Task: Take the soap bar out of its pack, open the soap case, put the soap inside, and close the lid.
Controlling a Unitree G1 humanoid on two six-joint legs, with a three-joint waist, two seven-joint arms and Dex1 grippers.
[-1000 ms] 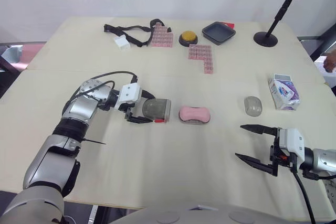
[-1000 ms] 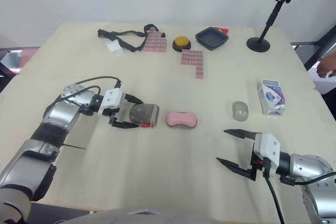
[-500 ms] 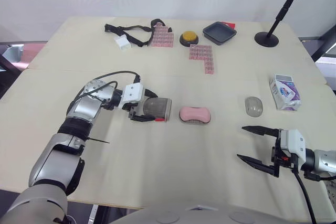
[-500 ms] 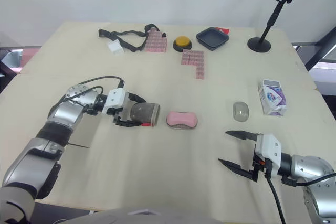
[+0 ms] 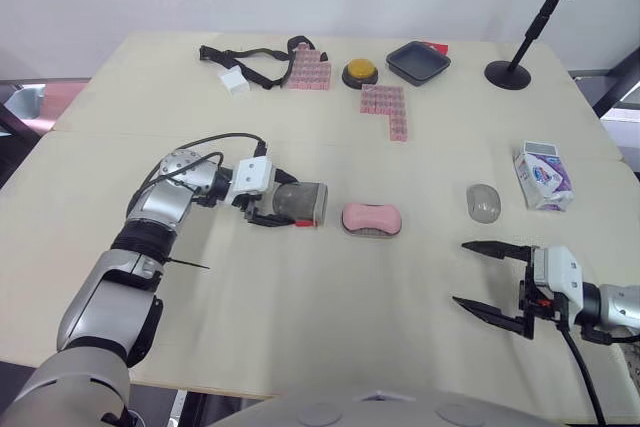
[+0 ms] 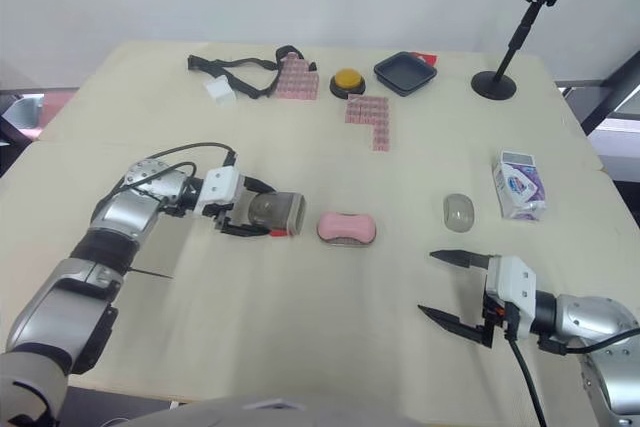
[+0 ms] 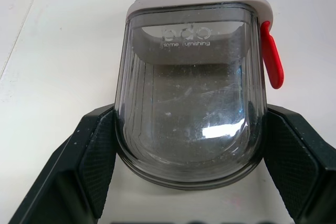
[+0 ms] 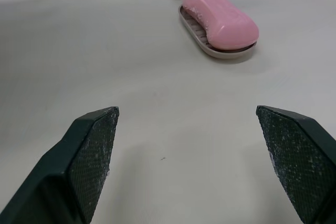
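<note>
Left eye view: left gripper (image 5: 285, 204) is clamped on the clear lid (image 5: 305, 203) of the soap case. The lid lies on its side at 9 o'clock of the soap (image 5: 371, 215), just beside it, with the open end apparently facing it. The pink soap is bare and seated on the case base (image 5: 372, 233) mid-table. The pack (image 5: 541, 175) stands well apart at 3 o'clock, near a small grey oval piece (image 5: 482, 201). Right gripper (image 5: 460, 272) sits at 4 o'clock from the soap, spread wide and empty. Right eye view: same layout. Left wrist view: both pads (image 7: 97, 150) press the lid's flanks, the red latch (image 7: 272, 61) is on one side, and the soap's end shows just past the lid rim. Right wrist view: the wide fingers frame bare table (image 8: 157, 103), soap and base well ahead. Read: unpacking and loading look done, so closing the lid is the step in hand. The next move likely needs the lid lifted, turned mouth-down, centred over the base and pressed until seated. Risk: shoving the base sideways.
</note>
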